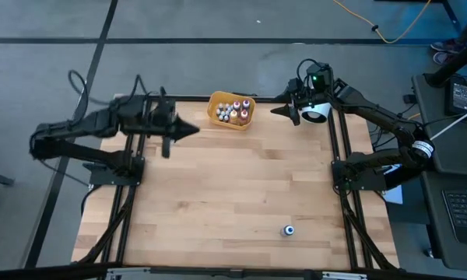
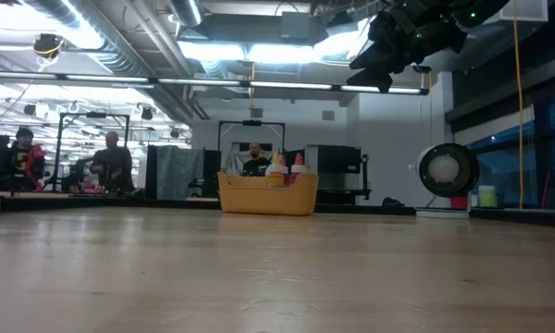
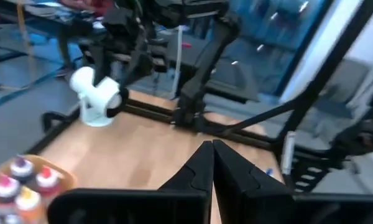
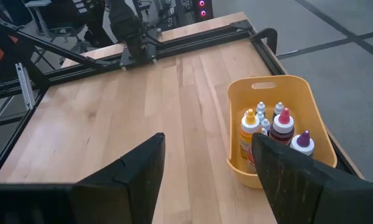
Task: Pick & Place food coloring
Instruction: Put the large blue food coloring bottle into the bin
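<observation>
Since most bottles already sit in the bowl, we log the one left out and how it lies from each arm.

Stray food coloring bottle (image 1: 289,230): alone on the worktop (image 1: 218,194), at the near edge toward the right side, blue-topped as far as we can tell; too small for us to say whether it stands or lies, so its long axis stays unknown.

Orange bowl (image 1: 231,111): at the far edge, near the middle, holding the other food coloring bottles (image 4: 270,127) upright with white, red, orange and purple tops.

Right hand (image 1: 284,112): raised just right of the bowl, fingers spread wide with nothing between them; its wrist camera looks down on the bowl.

Left hand (image 1: 188,131): raised just left of the bowl, fingers pressed together and holding nothing.

Key relation: the stray bottle is well apart from both hands, across the worktop from the bowl, but on the right arm's side; we judge the right arm nearer.

Next move, our estimate: the right hand, already open, stays still by the bowl while the left hand draws back to the left and opens.

White cylinder (image 1: 314,112): beside the right hand, not part of the task.
</observation>
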Robot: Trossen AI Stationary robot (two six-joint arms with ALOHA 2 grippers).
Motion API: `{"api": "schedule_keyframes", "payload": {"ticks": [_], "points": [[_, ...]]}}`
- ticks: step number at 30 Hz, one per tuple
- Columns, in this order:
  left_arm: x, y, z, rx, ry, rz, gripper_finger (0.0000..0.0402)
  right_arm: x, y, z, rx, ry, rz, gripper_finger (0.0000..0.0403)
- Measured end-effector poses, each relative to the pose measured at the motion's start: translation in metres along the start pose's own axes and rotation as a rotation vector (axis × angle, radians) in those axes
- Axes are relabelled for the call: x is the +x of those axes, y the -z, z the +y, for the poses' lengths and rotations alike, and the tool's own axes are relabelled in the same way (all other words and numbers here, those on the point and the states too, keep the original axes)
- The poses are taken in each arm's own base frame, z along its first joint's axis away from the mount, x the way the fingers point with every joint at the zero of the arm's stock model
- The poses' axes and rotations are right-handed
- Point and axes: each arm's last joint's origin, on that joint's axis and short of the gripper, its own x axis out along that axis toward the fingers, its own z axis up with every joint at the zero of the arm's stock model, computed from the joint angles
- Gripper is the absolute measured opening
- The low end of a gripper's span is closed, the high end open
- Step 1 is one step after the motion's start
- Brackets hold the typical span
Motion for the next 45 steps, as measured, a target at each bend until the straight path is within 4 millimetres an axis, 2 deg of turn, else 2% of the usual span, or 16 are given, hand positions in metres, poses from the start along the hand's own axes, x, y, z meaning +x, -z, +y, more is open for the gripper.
{"api": "schedule_keyframes", "payload": {"ticks": [9,14,19,25,29,37,43,45], "points": [[-0.046,0.103,0.024,-0.185,0.048,-0.241,0.0002,0.0,0.0,0.0,-0.004,0.0,0.0,0.024],[-0.053,0.149,0.031,-0.202,0.077,-0.332,0.0003,0.0,0.0,0.0,-0.008,0.0,-0.001,0.024],[-0.057,0.181,0.037,-0.199,0.116,-0.409,0.0001,0.0,0.0,0.0,-0.007,0.001,-0.001,0.024],[-0.055,0.206,0.043,-0.184,0.126,-0.401,0.0004,0.0,0.0,0.0,-0.007,0.001,-0.001,0.024],[-0.051,0.215,0.045,-0.195,0.141,-0.379,0.0002,0.0,0.0,0.0,-0.008,0.003,-0.001,0.024],[-0.049,0.219,0.046,-0.065,0.098,-0.339,0.0002,0.0,0.0,0.0,-0.01,0.003,-0.003,0.024],[-0.044,0.235,0.049,-0.001,0.071,-0.155,0.0005,0.0,-0.001,0.0,-0.011,0.004,-0.005,0.024],[-0.043,0.236,0.049,0.004,0.073,-0.148,0.0003,0.0,-0.001,0.0,-0.018,0.004,-0.005,0.024]]}}
